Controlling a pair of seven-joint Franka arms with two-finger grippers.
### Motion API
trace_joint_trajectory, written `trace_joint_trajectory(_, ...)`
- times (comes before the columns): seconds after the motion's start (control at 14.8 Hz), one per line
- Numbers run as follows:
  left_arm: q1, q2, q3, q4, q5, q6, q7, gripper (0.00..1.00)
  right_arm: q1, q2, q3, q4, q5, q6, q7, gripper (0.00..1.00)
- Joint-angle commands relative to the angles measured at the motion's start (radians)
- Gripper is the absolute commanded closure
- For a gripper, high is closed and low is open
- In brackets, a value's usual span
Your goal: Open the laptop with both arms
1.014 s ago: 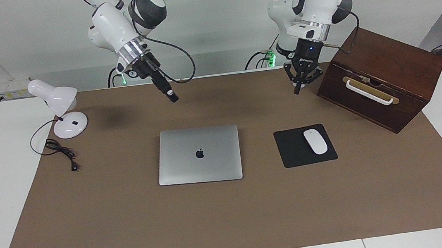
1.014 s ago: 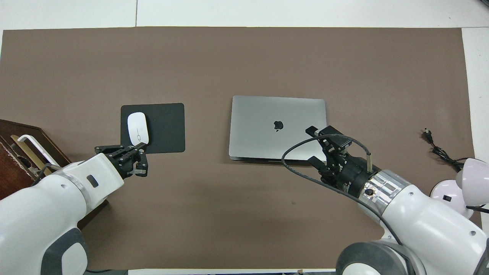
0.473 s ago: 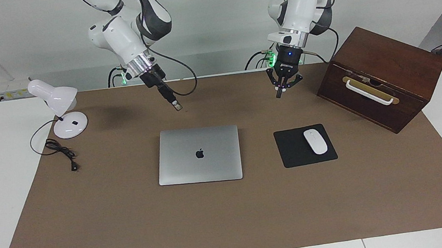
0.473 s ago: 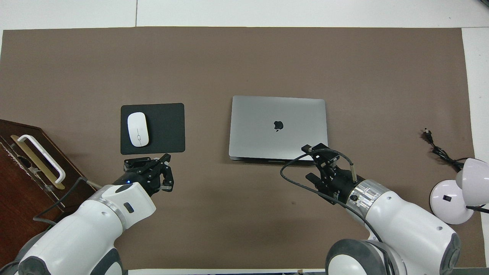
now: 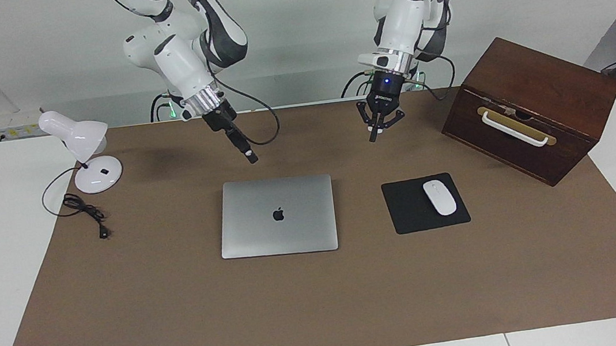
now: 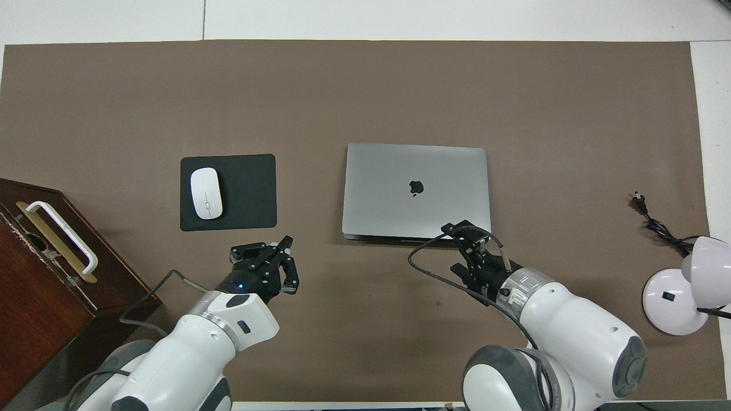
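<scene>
The laptop (image 5: 277, 216) lies closed and flat in the middle of the brown mat, silver lid up with its dark logo; it also shows in the overhead view (image 6: 416, 191). My right gripper (image 5: 250, 157) hangs tilted in the air over the mat, just off the laptop's edge that faces the robots. In the overhead view the right gripper (image 6: 457, 229) covers that edge near the corner toward the right arm's end. My left gripper (image 5: 373, 134) is shut and empty. It hangs over bare mat on the robots' side of the mouse pad, near its corner toward the laptop, as the overhead view (image 6: 284, 246) shows.
A black mouse pad (image 5: 412, 214) with a white mouse (image 5: 439, 197) lies beside the laptop toward the left arm's end. A dark wooden box (image 5: 532, 107) with a white handle stands past it. A white desk lamp (image 5: 86, 146) and its cable (image 5: 86, 213) are at the right arm's end.
My right gripper has come down and moved toward the laptop's robot-side edge. My left gripper has swung from beside the wooden box toward the middle of the table. The laptop has not moved.
</scene>
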Motion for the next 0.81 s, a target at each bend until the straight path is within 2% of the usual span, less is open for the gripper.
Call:
trace_joint_trajectory(0.0,-0.083,0.125,0.012,-0.014,-0.014,0.195,-0.079,1.00,0.006,0.054,0.002,0.006,0.022,0.059,-0.007,0.00)
trace_joint_trajectory(0.34,-0.111,0.162,0.012,-0.011,-0.014,0.200,-0.091,1.00,0.004,0.107,0.002,0.029,0.022,0.070,-0.010,0.00)
trace_joint_trajectory(0.74,-0.117,0.208,0.012,0.021,-0.002,0.194,-0.082,1.00,0.003,0.129,0.002,0.037,0.022,0.075,-0.016,0.00)
